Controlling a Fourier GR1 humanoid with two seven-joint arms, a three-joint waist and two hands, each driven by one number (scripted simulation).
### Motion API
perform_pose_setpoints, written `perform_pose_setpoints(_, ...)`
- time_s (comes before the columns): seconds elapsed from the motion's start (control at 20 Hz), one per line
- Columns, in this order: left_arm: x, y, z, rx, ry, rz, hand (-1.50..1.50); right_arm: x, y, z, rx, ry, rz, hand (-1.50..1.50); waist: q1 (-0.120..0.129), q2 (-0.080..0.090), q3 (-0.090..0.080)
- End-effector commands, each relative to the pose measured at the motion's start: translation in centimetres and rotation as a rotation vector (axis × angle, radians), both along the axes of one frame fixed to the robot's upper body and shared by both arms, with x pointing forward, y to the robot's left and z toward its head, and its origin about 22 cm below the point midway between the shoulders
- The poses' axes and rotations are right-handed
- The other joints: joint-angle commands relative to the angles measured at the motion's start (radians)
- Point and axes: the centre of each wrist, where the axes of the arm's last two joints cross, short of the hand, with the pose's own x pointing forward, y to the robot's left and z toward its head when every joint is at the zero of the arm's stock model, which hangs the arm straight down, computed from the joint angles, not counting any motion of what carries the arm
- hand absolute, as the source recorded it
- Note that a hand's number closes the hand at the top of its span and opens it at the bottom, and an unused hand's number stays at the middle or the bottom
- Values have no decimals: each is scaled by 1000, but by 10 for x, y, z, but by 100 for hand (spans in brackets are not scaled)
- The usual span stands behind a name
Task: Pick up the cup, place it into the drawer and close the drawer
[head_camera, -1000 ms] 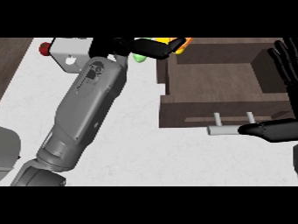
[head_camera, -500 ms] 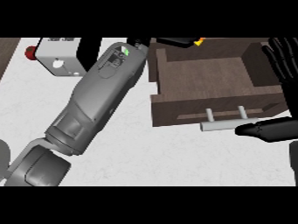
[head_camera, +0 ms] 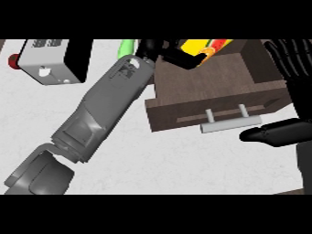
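A yellow cup (head_camera: pixel 200 47) with red and green markings hangs above the back left part of the open brown drawer (head_camera: pixel 216 84). My left hand (head_camera: pixel 159 49) is curled round the cup and hides part of it. The left forearm (head_camera: pixel 107 103) runs from the lower left up to that hand. A pale bar handle (head_camera: pixel 230 122) sits on the drawer's front panel. At the right edge my right hand (head_camera: pixel 298 68) rests open with its fingers up, its thumb (head_camera: pixel 280 132) lying just right of the handle.
A white and black box-shaped appliance (head_camera: pixel 51 61) with a red knob (head_camera: pixel 13 60) stands on the pale counter (head_camera: pixel 158 169) at the upper left. A green object (head_camera: pixel 126 47) shows just left of my left hand. Dark wood borders the counter's left edge.
My left hand has carried the cup rightward, from beside the drawer's left wall to above its inside. The right hand has stayed where it was.
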Motion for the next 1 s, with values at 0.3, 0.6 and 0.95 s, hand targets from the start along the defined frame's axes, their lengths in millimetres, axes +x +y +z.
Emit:
perform_pose_setpoints(0.3,-5,3,-15,-131,0,-2,-150,13,33,3,26,2,244,-150,-64,23,-1)
perform_pose_setpoints(0.6,-8,2,-8,-355,-78,-60,-150,9,47,0,-55,52,532,150,-45,11,-3)
perform_pose_setpoints(0.95,-6,5,-10,-425,-133,38,-150,-5,36,-3,-481,210,584,150,12,-9,-3)
